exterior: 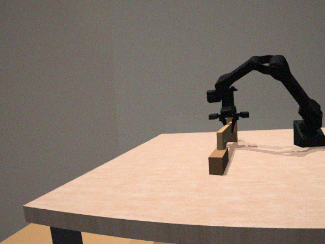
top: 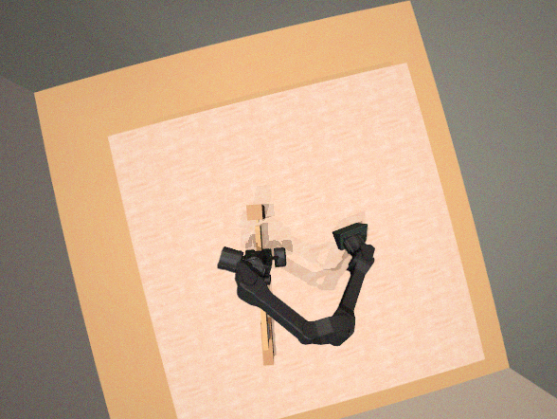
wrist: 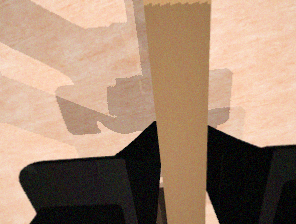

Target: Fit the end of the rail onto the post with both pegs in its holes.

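The wooden rail [top: 259,234] [exterior: 219,141] [wrist: 181,65] stands on edge. My gripper [exterior: 229,128] [wrist: 173,125] is shut on it from above, near its post end, with one finger on each side. The rail's far end sits over the low footboard block [top: 268,358] [exterior: 216,165]; the bracket there is mostly hidden. The wooden post [top: 254,211] [exterior: 235,133] stands just beyond the rail's other end. In the top view a narrow gap shows between rail and post, with a thin bit of peg in it. The holes are hidden, and exact levelness cannot be told.
The arm's base [top: 350,234] [exterior: 307,133] stands on the table [top: 332,142] [exterior: 138,193], to the right of the rail. The arm arches from it over to the rail. Shadows of arm and gripper fall beside the rail. The table's edge shows at the front in the exterior view.
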Tool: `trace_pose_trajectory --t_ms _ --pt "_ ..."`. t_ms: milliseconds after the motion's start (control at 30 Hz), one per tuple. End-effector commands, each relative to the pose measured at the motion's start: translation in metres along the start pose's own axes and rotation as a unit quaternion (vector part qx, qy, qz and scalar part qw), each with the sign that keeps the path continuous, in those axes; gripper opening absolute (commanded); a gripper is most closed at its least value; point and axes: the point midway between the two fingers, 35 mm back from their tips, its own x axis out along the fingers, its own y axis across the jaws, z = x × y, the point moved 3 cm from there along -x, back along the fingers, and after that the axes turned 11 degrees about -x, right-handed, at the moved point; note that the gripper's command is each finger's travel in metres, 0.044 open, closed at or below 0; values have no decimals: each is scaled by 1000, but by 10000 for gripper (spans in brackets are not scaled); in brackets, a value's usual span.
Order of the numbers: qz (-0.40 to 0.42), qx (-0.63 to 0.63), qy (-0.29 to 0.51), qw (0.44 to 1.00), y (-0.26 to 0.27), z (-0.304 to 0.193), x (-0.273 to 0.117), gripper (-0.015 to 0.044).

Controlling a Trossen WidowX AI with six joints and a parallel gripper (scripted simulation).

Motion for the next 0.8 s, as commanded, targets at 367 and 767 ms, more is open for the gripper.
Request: trace_pose_trajectory --t_ms 367,767 --pt "-6 -1 3 1000 0 -7 -6 0" --pt "-6 -1 3 1000 1 -11 -5 0"
